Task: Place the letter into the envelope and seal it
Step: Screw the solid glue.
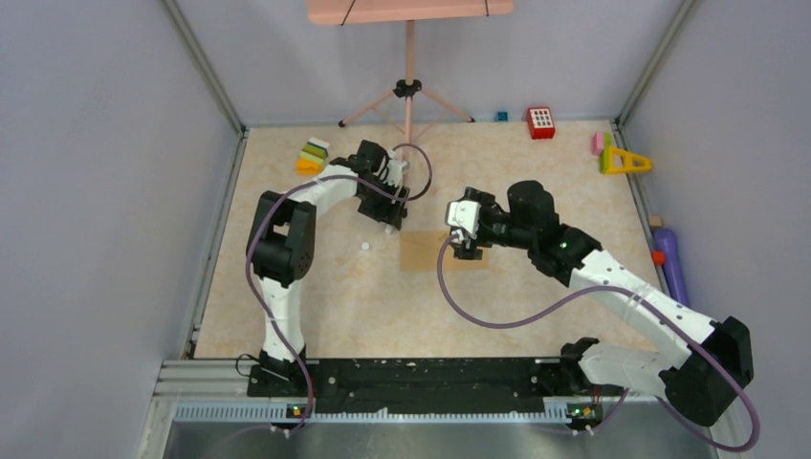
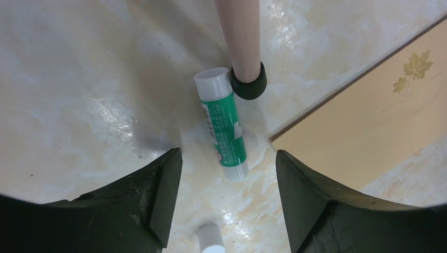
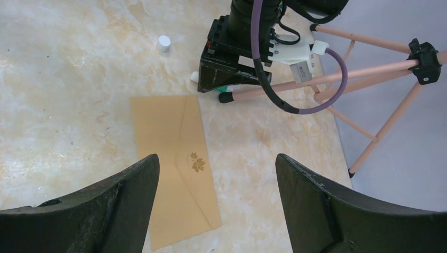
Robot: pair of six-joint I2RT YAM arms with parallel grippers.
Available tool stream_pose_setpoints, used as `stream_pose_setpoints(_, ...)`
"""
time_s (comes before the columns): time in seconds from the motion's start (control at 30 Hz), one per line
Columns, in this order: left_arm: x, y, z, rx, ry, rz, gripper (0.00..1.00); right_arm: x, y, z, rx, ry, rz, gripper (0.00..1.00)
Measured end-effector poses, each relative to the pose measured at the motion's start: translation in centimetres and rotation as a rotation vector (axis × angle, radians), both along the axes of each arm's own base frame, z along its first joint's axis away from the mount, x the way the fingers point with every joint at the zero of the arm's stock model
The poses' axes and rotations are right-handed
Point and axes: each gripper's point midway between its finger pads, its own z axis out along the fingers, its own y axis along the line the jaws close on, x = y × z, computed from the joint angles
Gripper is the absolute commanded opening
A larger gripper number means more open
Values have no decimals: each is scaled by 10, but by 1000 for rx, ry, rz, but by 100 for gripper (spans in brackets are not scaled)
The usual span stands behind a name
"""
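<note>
Left fingers (image 2: 158, 195), dark, spread wide and low over the marbled beige surface (image 1: 335, 306), one on each side of a glue stick (image 2: 225, 126); neither touches it. Glue stick: green label, pale cap, lying flat, its cap end against the black rubber foot (image 2: 249, 83) of a pink tripod leg (image 2: 240, 31). Small white cylinder (image 2: 210, 238): on the surface near the stick's other end, apart from it. Right fingers (image 3: 121, 205), dark, likewise spread with nothing between them, held above the surface. Envelope (image 3: 174, 168): brown kraft, rectangular, lying flat on the surface mid-field, below and between the right fingers in the right wrist view, touched by neither arm. Its triangular flap is folded down flat against the face, with a small gold maple-leaf mark (image 3: 197, 162) on the flap. One corner of the envelope lies just beside the glue stick, a narrow strip of bare surface between them. Overhead, the envelope sits between the two arms' wrists, partly covered by the right one.
</note>
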Motion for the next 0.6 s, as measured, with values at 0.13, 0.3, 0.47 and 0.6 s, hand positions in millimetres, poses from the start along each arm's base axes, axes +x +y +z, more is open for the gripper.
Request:
stream_pose_setpoints(0.13, -4, -1, -8, 15, 20, -5, 66, 1, -1, 0, -1, -1, -4, 80)
stream_pose_setpoints(0.3, -4, -1, -9, 30, 16, -5, 58, 0, -1, -3, -3, 0, -6, 80)
stream_pose_setpoints(0.47, -1, -1, -11, 39, 15, -2, 49, 1, -2, -3, -2, -1, -8, 80)
stream_pose_setpoints(0.6, -1, -1, -12, 42, 17, -2, 39, 2, -2, -2, 0, -6, -11, 80)
